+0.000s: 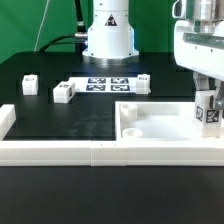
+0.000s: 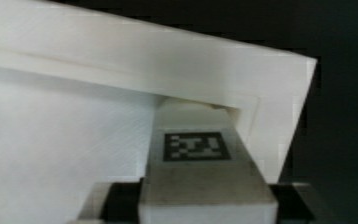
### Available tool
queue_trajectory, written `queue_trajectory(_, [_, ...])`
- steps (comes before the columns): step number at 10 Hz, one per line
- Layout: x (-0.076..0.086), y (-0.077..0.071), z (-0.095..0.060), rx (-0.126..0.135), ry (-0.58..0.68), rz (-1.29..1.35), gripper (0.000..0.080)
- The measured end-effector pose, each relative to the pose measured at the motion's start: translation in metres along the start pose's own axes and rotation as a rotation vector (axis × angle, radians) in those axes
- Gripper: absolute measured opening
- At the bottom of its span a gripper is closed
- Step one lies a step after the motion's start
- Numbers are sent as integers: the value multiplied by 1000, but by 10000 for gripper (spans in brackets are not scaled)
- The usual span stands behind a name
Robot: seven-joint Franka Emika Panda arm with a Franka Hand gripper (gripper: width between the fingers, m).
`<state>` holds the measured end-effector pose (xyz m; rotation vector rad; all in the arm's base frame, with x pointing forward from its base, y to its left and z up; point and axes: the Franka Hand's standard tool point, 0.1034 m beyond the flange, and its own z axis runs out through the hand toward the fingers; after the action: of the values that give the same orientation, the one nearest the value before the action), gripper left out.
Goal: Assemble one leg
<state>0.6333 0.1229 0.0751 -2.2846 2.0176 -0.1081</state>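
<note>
Left to centre of the exterior view: three loose legs (image 1: 64, 92) awaiting use, flanking the marker board (image 1: 106, 83). Lower right: tray (image 1: 150, 124). Right edge: gripper (image 1: 208, 112), jaws clamped on the leg (image 1: 209, 110), screwing it into the tray corner.

Smooth white plastic leg (image 2: 197, 165) bearing a matt black-and-white printed marker; glossy white plastic tray (image 1: 160, 120); matt black table (image 1: 60, 125) surface.
</note>
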Motion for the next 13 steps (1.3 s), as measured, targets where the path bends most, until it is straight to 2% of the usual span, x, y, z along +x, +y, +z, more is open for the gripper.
queue_trajectory(3, [0,0,0,1,-7,133,292])
queue_trajectory(4, [-1,0,0,1,-12,183,378])
queue_trajectory(5, [-1,0,0,1,-12,151,378])
queue_trajectory(6, [-2,0,0,1,-12,115,565])
queue_trajectory(7, [-4,-2,0,24,-9,78,565])
queue_trajectory(8, [-5,-2,1,27,-8,-64,632])
queue_trajectory(13, [-10,-4,-1,30,3,-633,649])
